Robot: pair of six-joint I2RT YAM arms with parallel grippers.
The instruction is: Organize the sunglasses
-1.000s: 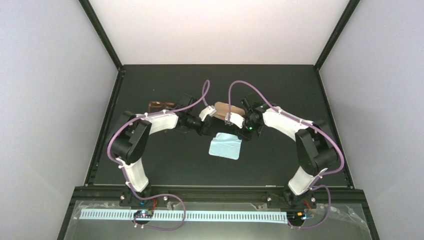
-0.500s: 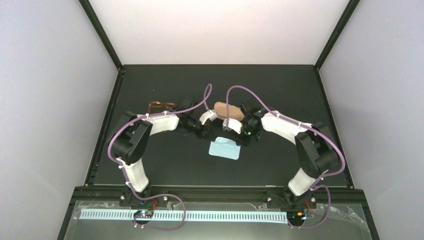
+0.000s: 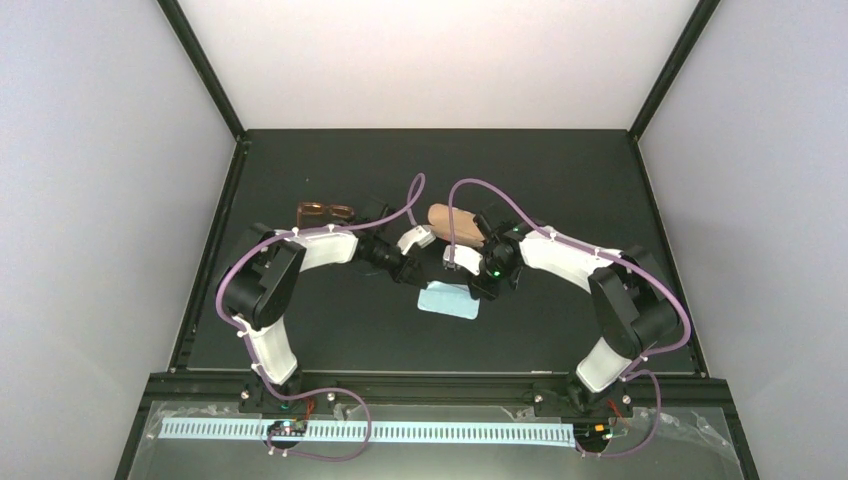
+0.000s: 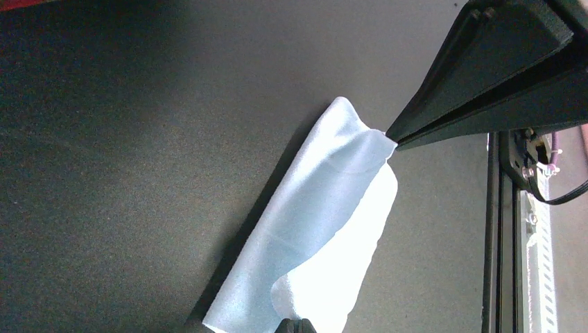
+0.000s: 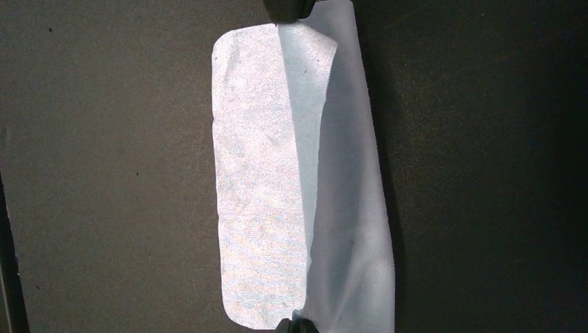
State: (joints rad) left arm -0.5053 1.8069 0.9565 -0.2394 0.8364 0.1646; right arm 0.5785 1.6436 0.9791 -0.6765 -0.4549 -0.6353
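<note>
The sunglasses (image 3: 322,211), reddish-brown, lie on the black mat at the back left, apart from both arms. A light-blue cloth (image 3: 449,302) lies mid-mat, its far edge lifted and partly folded over itself (image 5: 274,173). My left gripper (image 4: 296,325) is shut on one raised corner of the cloth (image 4: 312,229). My right gripper (image 5: 294,325) is shut on the other raised corner. In the left wrist view the right gripper's fingers (image 4: 485,83) reach in from the upper right, pinching the cloth. The left gripper's fingertips (image 5: 288,8) show at the top of the right wrist view.
An oblong brown case (image 3: 455,222) lies just behind the two grippers. The mat's raised black frame (image 4: 503,229) runs along the near side. Both arms meet over the mat's middle.
Both grippers have moved toward the near side with the cloth's far edge, folding it over. The cloth's visible patch has grown narrower. The case, earlier partly covered, shows more.
</note>
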